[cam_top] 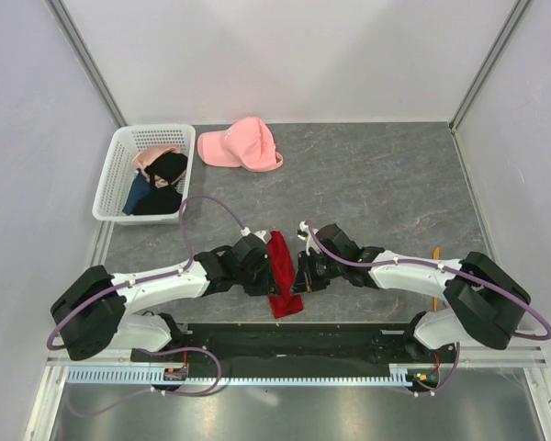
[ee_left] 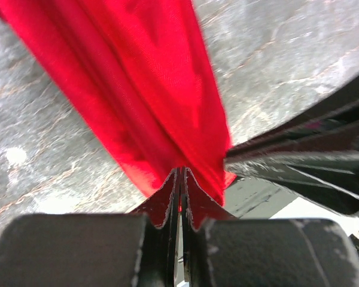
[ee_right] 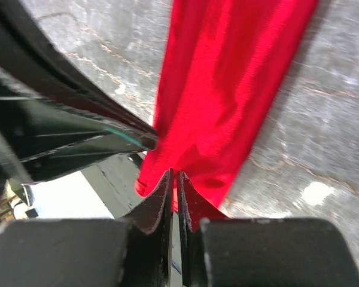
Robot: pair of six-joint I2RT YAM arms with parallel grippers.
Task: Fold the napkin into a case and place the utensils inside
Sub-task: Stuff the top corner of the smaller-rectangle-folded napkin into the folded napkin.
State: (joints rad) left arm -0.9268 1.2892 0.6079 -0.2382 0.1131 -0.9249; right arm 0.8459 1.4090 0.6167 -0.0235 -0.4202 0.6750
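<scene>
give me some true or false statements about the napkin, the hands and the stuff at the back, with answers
1. The left hand and right hand are each shut on the napkin. True.
2. The pink cap lies inside the basket. False: it lies on the table, just right of the basket.
3. The napkin is spread out as a flat square. False: it is gathered into a narrow strip between the hands.
4. The basket holds dark garments. True.

Pink cap (cam_top: pixel 241 144) beside white basket (cam_top: pixel 109 182)
</scene>
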